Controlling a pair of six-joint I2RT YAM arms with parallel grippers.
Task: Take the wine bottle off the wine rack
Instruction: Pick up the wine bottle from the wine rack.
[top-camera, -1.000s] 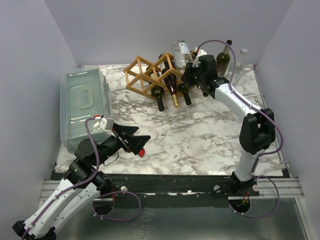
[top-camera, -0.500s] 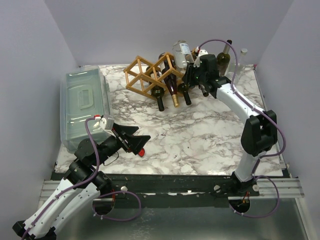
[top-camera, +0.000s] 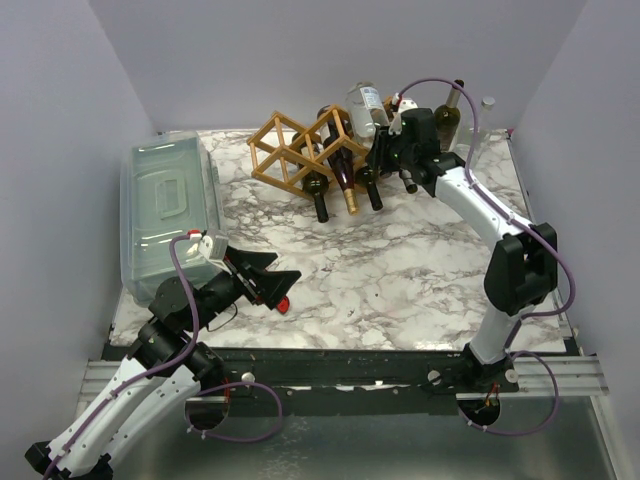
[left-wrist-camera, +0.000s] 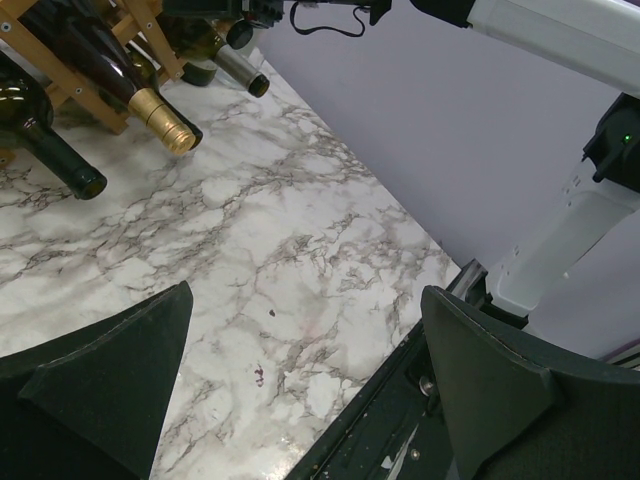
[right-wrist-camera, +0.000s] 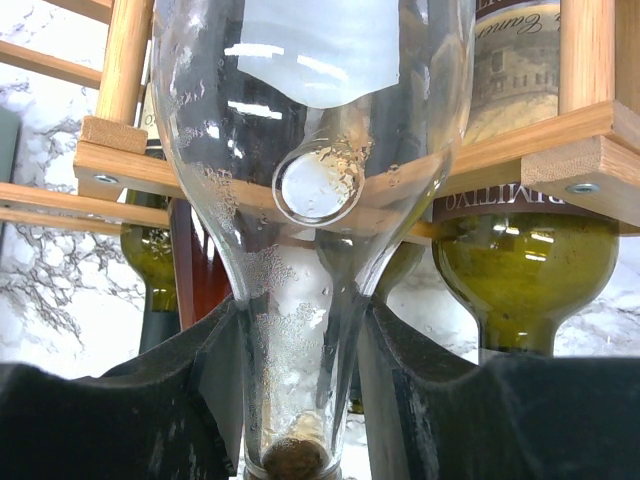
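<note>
Now the right gripper (right-wrist-camera: 300, 322) clamps the neck of the bottle (right-wrist-camera: 300, 90), whose long axis points neck-first out of the rack (right-wrist-camera: 590, 150).

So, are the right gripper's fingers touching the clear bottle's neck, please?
Touching. The right wrist view shows both fingers pressed against the clear bottle at its neck, no gap.

table (top-camera: 400, 260) white marble, grey veins | rack (top-camera: 285, 150) 12 o'clock, light tan | bottle (right-wrist-camera: 310, 150) clear glass, white label | neighbour bottle (right-wrist-camera: 525, 260) olive green | cap (left-wrist-camera: 165, 120) gold | bin (top-camera: 170, 215) 9 o'clock, translucent grey-green | cable (top-camera: 432, 82) purple | wall (top-camera: 300, 50) pale lilac
</note>
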